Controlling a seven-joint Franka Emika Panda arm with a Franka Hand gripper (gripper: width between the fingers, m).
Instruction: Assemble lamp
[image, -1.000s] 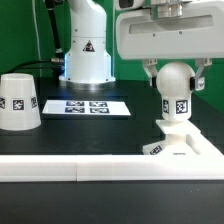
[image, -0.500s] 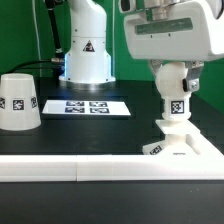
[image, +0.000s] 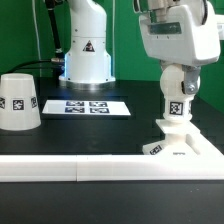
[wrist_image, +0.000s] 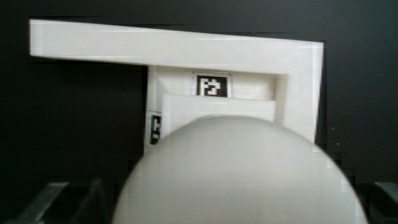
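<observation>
The white ball-headed bulb (image: 177, 103) stands upright with its foot in the flat square base (image: 190, 150) at the exterior view's right. My gripper (image: 176, 80) comes down from above and is open around the bulb's round head, one finger on each side. In the wrist view the bulb's head (wrist_image: 231, 175) fills the foreground between my fingers, with the base (wrist_image: 178, 55) and its tag beyond. The truncated-cone shade (image: 18, 101) stands apart at the exterior view's left.
The marker board (image: 88, 106) lies flat behind the middle of the table. The long white border rail (image: 90, 169) runs along the front edge. The arm's white pedestal (image: 86, 50) stands at the back.
My hand has turned about the upright bulb and now shows a narrower side. The bulb's tag has shifted with it. Bulb and base stay in the same place.
</observation>
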